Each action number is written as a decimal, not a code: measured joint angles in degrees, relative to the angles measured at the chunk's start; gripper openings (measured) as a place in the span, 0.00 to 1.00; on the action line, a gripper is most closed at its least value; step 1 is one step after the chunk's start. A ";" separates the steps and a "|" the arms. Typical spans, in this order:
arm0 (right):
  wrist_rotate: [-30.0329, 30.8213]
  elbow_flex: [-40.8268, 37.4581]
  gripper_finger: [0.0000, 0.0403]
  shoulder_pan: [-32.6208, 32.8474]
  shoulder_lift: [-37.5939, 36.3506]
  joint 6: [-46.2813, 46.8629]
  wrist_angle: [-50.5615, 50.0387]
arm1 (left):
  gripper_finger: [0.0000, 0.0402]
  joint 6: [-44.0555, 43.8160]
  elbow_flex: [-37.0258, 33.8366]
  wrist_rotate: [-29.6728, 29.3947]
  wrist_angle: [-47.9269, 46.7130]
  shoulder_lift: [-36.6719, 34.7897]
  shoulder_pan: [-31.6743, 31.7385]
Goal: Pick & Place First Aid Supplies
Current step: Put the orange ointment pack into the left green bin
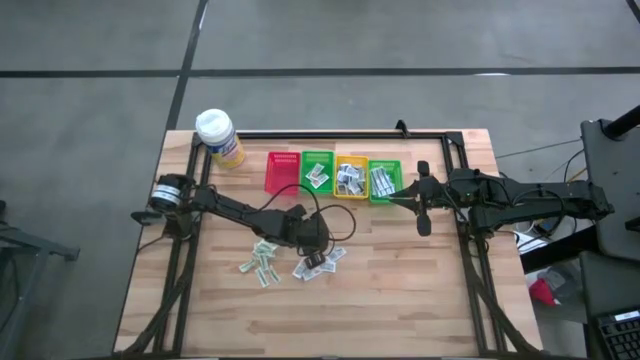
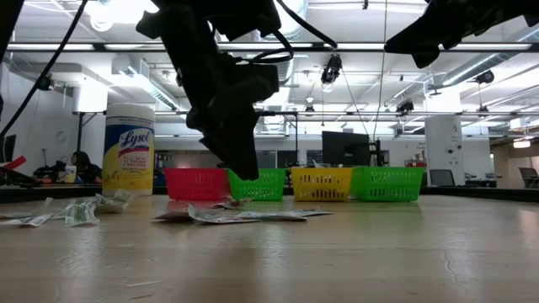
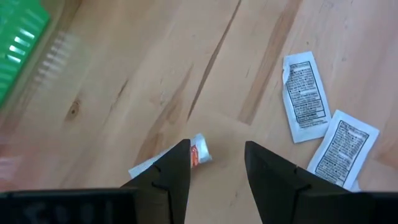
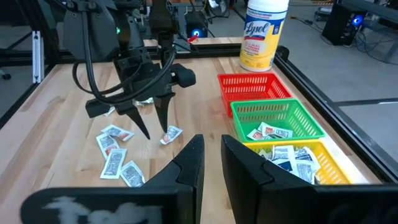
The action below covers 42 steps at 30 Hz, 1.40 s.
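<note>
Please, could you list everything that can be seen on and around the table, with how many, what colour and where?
packets: several loose, white with print, on the table's middle in front of the baskets; more inside three baskets.
red basket: one, red, left end of the basket row; no packets visible in it.
green basket: one, green, second in the row, holds packets.
yellow basket: one, yellow, third, holds packets.
second green basket: one, green, right end, holds packets.
wipes canister: one, yellow with white cap, far left corner.
table: one, light wood.
left gripper: one, dark, open, low over the loose packets.
right gripper: one, dark, fingers slightly apart, empty, near the right end of the basket row.
</note>
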 joint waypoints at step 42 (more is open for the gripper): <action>0.00 0.00 0.13 0.00 -0.02 0.12 0.00 | 0.37 -16.23 8.78 -5.20 -12.46 7.28 -0.35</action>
